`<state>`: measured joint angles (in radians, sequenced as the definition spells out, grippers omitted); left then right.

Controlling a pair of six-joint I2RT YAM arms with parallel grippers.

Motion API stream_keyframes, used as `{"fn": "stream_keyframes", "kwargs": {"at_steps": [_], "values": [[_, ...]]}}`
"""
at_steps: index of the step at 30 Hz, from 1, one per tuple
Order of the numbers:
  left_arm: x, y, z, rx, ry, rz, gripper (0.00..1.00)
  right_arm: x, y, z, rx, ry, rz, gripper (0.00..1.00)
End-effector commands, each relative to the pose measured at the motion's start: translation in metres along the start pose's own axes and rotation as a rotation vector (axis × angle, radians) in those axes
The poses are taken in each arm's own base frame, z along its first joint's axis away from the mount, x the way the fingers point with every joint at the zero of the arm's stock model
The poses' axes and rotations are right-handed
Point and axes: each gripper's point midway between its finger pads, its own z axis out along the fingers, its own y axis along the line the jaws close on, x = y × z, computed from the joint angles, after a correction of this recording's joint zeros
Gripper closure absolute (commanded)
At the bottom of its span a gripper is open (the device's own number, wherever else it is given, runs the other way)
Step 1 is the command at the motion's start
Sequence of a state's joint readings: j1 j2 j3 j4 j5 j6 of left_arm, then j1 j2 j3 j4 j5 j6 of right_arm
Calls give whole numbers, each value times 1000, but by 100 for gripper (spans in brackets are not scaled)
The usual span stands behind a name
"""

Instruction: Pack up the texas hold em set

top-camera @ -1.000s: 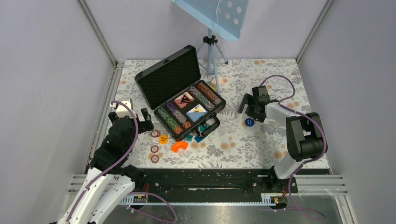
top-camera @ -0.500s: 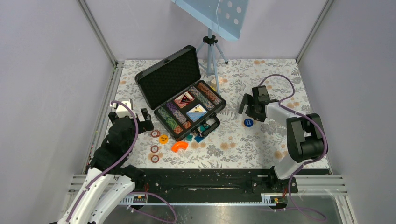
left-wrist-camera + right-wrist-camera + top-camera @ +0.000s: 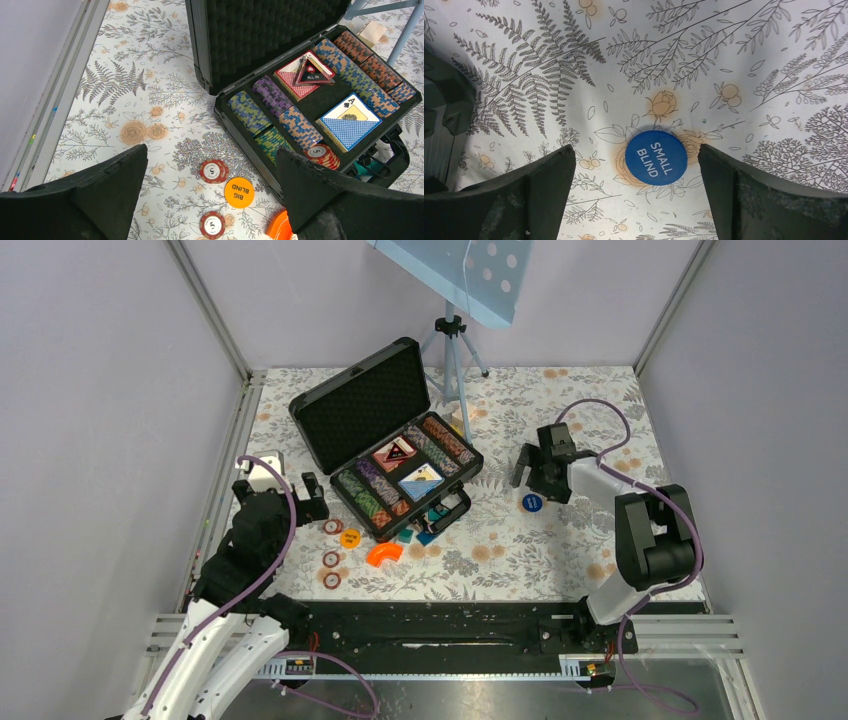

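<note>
The black case [image 3: 365, 412] lies open on the table [image 3: 560, 550], left of the middle, with its foam-lined lid [image 3: 270, 30] standing up on the far-left side. In its tray, rows of striped chips [image 3: 272, 112] run along both ends. Between the rows are a red deck [image 3: 295, 80] with a triangular "ALL IN" marker [image 3: 314, 74] lying on it, and a blue deck [image 3: 352, 122] with an ace face up. A short stack of red chips [image 3: 322, 155] sits at the near end of one row. The handle [image 3: 452, 510] points toward the near right, and small teal and blue blocks [image 3: 428, 537] lie just beside it.

On the table near and left of the case are four loose red chips [image 3: 332, 526], all flat. An orange "BIG BLIND" disc [image 3: 239, 192] sits just beside the farthest of them. An orange curved piece [image 3: 384, 553] lies a little to the right of these, near the case's front corner. A blue "SMALL BLIND" disc [image 3: 656, 157] lies flat to the right of the case, well apart from it.

The left end effector [image 3: 277, 488] hangs to the left of the case with its jaws spread wide and nothing between them; the loose red chips lie ahead of it. The right end effector [image 3: 538, 480] is over the blue disc, also wide open and holding nothing. In its wrist view the disc shows between the two fingers [image 3: 544, 190], clear of both.

A tripod [image 3: 452, 350] stands at the far edge behind the case.
</note>
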<state>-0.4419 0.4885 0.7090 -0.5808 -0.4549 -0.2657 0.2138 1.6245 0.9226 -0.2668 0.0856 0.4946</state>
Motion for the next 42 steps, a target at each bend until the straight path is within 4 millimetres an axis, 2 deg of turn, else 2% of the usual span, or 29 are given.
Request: {"fn": "stream_keyframes", "kwargs": {"at_steps": [1,16,24,33,38,42], "values": [[-6,-4,3,16,-28,-8,1,8,9,3,-22,18,-32,1],[-6,-4,3,17,-30,-9,1,17,12,0,-57,-9,-125,1],[-6,-4,3,15,-30,-8,1,19,20,-1,-75,-23,-167,0],[-6,-4,3,16,-31,-8,1,30,32,-3,-122,-9,-195,1],[-6,-4,3,16,-30,-8,1,42,43,3,-149,29,-220,0],[-6,-4,3,16,-30,-8,1,44,49,3,-151,26,-238,0]]}}
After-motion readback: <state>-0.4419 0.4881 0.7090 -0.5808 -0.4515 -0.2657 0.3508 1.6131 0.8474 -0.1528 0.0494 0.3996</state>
